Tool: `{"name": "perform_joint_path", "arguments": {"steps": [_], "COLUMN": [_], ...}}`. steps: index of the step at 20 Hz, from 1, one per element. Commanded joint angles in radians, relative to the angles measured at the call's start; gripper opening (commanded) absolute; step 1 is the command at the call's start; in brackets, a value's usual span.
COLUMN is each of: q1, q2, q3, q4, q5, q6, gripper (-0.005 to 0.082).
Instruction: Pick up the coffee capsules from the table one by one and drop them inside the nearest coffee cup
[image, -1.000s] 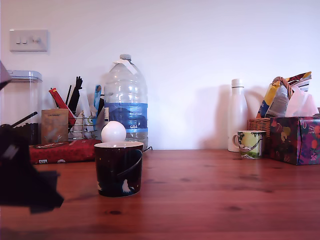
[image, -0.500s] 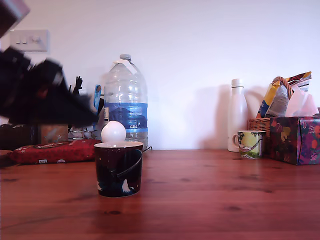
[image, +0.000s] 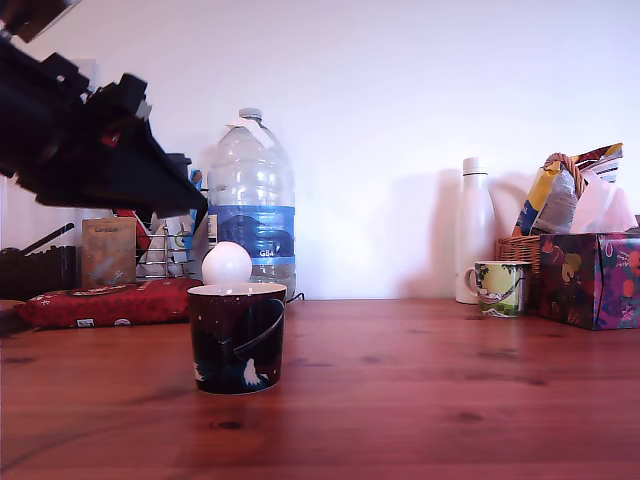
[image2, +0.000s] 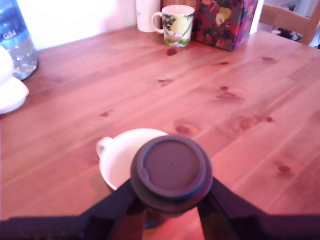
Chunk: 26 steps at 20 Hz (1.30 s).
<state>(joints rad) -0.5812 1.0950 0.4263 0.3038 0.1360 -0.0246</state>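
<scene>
In the wrist view my gripper (image2: 171, 194) is shut on a dark brown coffee capsule (image2: 171, 167), whose flat round face points at the camera. The capsule hangs above the coffee cup (image2: 116, 161), covering part of its white inside. From the exterior view the dark navy cup (image: 237, 337) stands on the reddish wooden table (image: 420, 390). The black arm reaches in from the upper left of that view, and my gripper (image: 192, 207) is above the cup and slightly to its left. I cannot make out the capsule there.
A white ball (image: 227, 264) sits just behind the cup, in front of a large water bottle (image: 252, 200). A red package (image: 110, 302) lies at the exterior view's left. A small green-yellow mug (image: 500, 287), a white bottle (image: 475, 245) and a patterned box (image: 595, 280) stand at the back right.
The arm has risen from low at the exterior view's left edge to high up, then moved right towards the cup. The cup and the ball have not moved.
</scene>
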Motion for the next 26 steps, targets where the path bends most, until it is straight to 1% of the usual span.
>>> {"name": "perform_joint_path", "arguments": {"steps": [1,5,6,12,16,18,21,26], "q1": [0.010,0.016,0.016,0.017,0.024,0.029,0.030,0.036], "q2": [0.047,0.172,0.207,0.396,0.475,0.486,0.486,0.486], "q3": [0.045,0.177,0.208,0.403,0.496,0.515,0.520,0.520], "q4": [-0.041,-0.161,-0.187,-0.368,-0.447,-0.459,-0.462,-0.472], "q5": [0.023,0.061,0.064,0.065,0.064,0.058,0.039,0.036], "q6": [0.007,0.011,0.024,0.053,0.060,0.060,0.082,0.085], "gripper": [0.0178,0.0178,0.0178,0.0178,0.0178,0.0178,0.0178,0.0178]}}
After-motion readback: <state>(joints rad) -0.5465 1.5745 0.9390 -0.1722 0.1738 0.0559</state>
